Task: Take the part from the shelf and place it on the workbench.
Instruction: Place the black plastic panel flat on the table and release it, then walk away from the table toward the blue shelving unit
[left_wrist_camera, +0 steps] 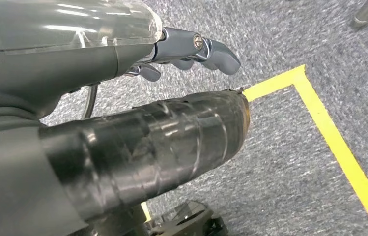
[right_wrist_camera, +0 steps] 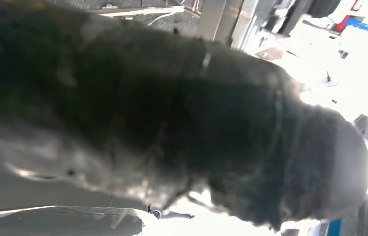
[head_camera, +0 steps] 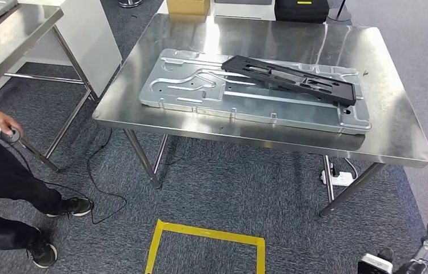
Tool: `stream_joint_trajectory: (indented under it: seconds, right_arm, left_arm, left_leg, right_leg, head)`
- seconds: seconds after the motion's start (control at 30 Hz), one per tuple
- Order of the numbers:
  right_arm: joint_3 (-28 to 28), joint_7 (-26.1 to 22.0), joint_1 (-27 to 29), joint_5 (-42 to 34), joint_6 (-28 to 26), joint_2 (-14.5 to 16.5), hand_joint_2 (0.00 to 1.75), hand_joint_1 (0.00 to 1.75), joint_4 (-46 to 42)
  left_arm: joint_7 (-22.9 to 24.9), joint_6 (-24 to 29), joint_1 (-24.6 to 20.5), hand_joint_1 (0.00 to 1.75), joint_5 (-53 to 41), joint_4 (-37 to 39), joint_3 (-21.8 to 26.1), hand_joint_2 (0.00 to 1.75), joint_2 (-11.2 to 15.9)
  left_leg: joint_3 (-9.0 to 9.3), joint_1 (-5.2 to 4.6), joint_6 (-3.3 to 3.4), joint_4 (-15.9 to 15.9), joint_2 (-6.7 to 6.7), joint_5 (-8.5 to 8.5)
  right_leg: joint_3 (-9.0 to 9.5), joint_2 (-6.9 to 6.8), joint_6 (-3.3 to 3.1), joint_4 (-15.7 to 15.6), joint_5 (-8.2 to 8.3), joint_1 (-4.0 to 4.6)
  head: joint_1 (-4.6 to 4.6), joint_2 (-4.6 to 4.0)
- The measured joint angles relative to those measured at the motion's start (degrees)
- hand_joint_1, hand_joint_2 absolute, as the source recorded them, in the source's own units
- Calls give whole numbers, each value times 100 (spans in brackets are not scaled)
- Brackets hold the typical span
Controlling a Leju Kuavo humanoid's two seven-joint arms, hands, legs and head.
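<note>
Black part (head_camera: 289, 79) on bench (head_camera: 400, 134), well apart from both hands.
Long, flat, slotted; left hand (left_wrist_camera: 191, 49) empty, fingers loosely apart; right hand (head_camera: 426, 242) empty.

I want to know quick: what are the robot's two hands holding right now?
Left hand: holds nothing, fingers apart, open.
Right hand: holds nothing.

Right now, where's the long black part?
In the head view, the long black part lies slanted across the far right portion of the silver stamped metal panel, which lies flat on the steel workbench.
</note>
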Motion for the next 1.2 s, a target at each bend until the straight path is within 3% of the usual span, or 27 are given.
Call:
stream_joint_trajectory:
  seconds: [0.07, 0.1, 0.17, 0.2, 0.23, 0.27, 0.3, 0.33, 0.37, 0.43, 0.47, 0.5, 0.57, 0.6, 0.67, 0.73, 0.77, 0.8, 0.83, 0.9, 0.97, 1.0, 1.07, 1.1, 1.13, 1.2]
  right_arm:
    - [-12, -3, -4, 0, 8, 8, 0, 0, -1]
    - [-25, -4, -3, 0, 9, 11, 0, 0, -1]
    - [-51, -4, -1, 0, 12, 12, 0, 0, 0]
    - [-58, -5, -1, 0, 14, 13, 0, 0, 2]
    - [-64, -5, -2, 0, 18, 13, 0, 0, 6]
    - [-70, -5, -2, 0, 22, 14, 0, 0, 12]
    - [-75, -5, -3, 0, 28, 14, 0, 0, 19]
    - [-79, -4, -5, 0, 38, 14, 0, 0, 23]
    - [-81, -4, -10, 0, 48, 14, 0, 0, 26]
    - [-81, -5, -37, 0, 65, 16, 0, 0, 27]
    - [-81, -7, -49, 1, 68, 21, 0, 0, 27]
    - [-81, -9, -57, 2, 69, 26, 0, 0, 28]
    - [-82, -14, -64, 5, 70, 36, 0, 0, 30]
    - [-83, -15, -72, 6, 70, 40, 0, 0, 31]
    - [-84, -15, -87, 10, 71, 60, 0, 0, 31]
    - [-84, -15, -89, 15, 72, 76, 0, 0, 31]
    - [-84, -16, -88, 17, 72, 79, 0, 0, 31]
    - [-84, -16, -88, 19, 72, 80, 0, 0, 32]
    - [-84, -17, -89, 20, 71, 80, 0, 0, 32]
    - [-84, -17, -88, 20, 68, 80, 0, 0, 33]
    - [-83, -20, -91, 24, 62, 81, 0, 0, 33]
    - [-82, -22, -94, 26, 60, 82, 0, 0, 33]
    - [-80, -23, -99, 33, 57, 82, 0, 0, 33]
    - [-80, -23, -97, 33, 57, 82, 0, 0, 34]
    - [-80, -23, -94, 34, 58, 82, 0, 0, 36]
    - [-81, -22, -89, 27, 61, 82, 0, 0, 43]
  left_arm:
    - [1, 9, 5, 0, -3, 1, 4, 0, -1]
    - [2, 12, 7, 0, -4, 2, 5, 0, -2]
    - [3, 16, 6, 0, -6, 2, 7, 0, -7]
    - [3, 16, 5, 0, -7, 2, 7, 0, -9]
    - [3, 16, 5, 0, -9, 2, 7, 0, -12]
    - [3, 16, 5, 0, -10, 2, 7, 0, -15]
    - [3, 16, 5, 0, -11, 2, 7, 0, -15]
    - [2, 16, 5, 0, -12, 2, 7, 0, -15]
    - [1, 16, 4, 0, -14, 2, 7, 0, -16]
    - [-5, 16, 5, 0, -21, 2, 7, 0, -17]
    - [-9, 16, 4, 0, -25, 2, 7, 0, -18]
    - [-12, 16, 4, 0, -27, 2, 7, 0, -19]
    - [-15, 16, 8, 0, -28, 2, 9, 0, -21]
    - [-15, 16, 14, 0, -28, 2, 12, 0, -21]
    - [-13, 16, 29, 0, -28, 2, 17, 0, -20]
    - [-11, 16, 33, 0, -28, 2, 19, 0, -20]
    - [-11, 16, 31, 0, -27, 2, 19, 0, -20]
    - [-12, 16, 30, 0, -27, 2, 20, 0, -20]
    - [-11, 16, 29, 0, -26, 2, 20, 0, -20]
    - [-13, 16, 22, 0, -27, 2, 20, 0, -19]
    - [-16, 16, 3, 0, -36, 1, 20, 0, -18]
    - [-17, 16, -6, 0, -43, 0, 20, 0, -17]
    - [-20, 16, -8, 0, -56, 1, 20, 0, -17]
    - [-22, 16, -6, 0, -58, 1, 21, 0, -17]
    - [-24, 15, -3, 0, -56, 1, 21, 0, -17]
    - [-26, 11, -5, 0, -55, 2, 22, 0, -17]
  left_leg:
    - [-53, 8, 61, -68, 16, 112]
    - [-101, 20, 107, -98, 29, 191]
    - [-248, 34, 176, -123, 57, 342]
    - [-343, 26, 199, -107, 60, 404]
    - [-436, 19, 203, -82, 65, 463]
    - [-537, 13, 201, -48, 69, 520]
    - [-645, 11, 194, -5, 71, 572]
    - [-752, 11, 182, 47, 71, 618]
    - [-863, 12, 167, 108, 70, 657]
    - [-1033, -3, 119, 232, 63, 722]
    - [-1079, -10, 89, 274, 61, 757]
    - [-1105, -10, 58, 292, 60, 797]
    - [-1135, 5, -11, 304, 50, 848]
    - [-1172, 17, -48, 362, 39, 754]
    - [-1300, 47, -113, 744, 19, 251]
    - [-1427, 68, -143, 1405, 16, -289]
    - [-1436, 73, -146, 1683, 15, -375]
    - [-1379, 75, -144, 1831, 15, -312]
    - [-1226, 74, -135, 1790, 15, -135]
    - [-640, 69, -99, 1155, 12, 153]
    - [-27, 44, -46, 253, 9, 55]
    - [127, 25, -20, -26, 7, -39]
    - [149, 14, 41, -204, 10, -23]
    - [98, 19, 80, -220, 21, 53]
    - [32, 29, 121, -238, 36, 137]
    - [-157, 29, 184, -230, 68, 291]
  right_leg:
    - [-18, -2, 68, -34, 57, -8]
    - [-48, 4, 92, 25, -48, -6]
    - [-172, 18, 119, 447, -557, -6]
    - [-245, 20, 129, 793, -850, -3]
    - [-297, 21, 138, 1137, -1035, -4]
    - [-301, 21, 146, 1392, -1077, -4]
    - [-233, 20, 149, 1488, -990, -5]
    - [-74, 20, 148, 1385, -829, -8]
    - [188, 20, 142, 1093, -688, -11]
    - [753, 25, 111, 300, -698, 5]
    - [922, 29, 88, 13, -770, 19]
    - [979, 33, 58, -132, -829, 38]
    - [911, 22, -23, -168, -762, 36]
    - [857, 13, -69, -175, -697, 28]
    - [702, -7, -145, -188, -550, 10]
    - [508, -8, -164, -183, -404, 16]
    - [404, -11, -158, -175, -329, 19]
    - [300, -14, -150, -162, -254, 20]
    - [194, -17, -139, -141, -183, 19]
    - [18, -19, -108, -93, -59, 16]
    - [-72, -25, -55, -68, 53, 18]
    - [-85, -34, -22, -77, 112, 16]
    - [-101, -48, 50, -130, 238, 9]
    - [-126, -37, 79, -123, 209, 5]
    - [-172, -23, 99, -37, 64, 5]
    - [-322, 3, 126, 499, -539, -4]
  head:
    - [4, 0]
    - [8, 0]
    - [13, 0]
    - [14, 0]
    - [14, 0]
    - [14, 0]
    - [13, 0]
    - [13, 0]
    - [12, 0]
    - [9, 0]
    - [10, 0]
    - [8, 0]
    - [11, 0]
    - [6, 0]
    - [-2, 0]
    - [-9, 0]
    - [-9, 0]
    - [-10, 0]
    - [-9, 0]
    - [-12, 0]
    - [-11, 0]
    - [-10, 0]
    - [-7, 0]
    - [-6, 0]
    - [-2, 0]
    - [4, 0]
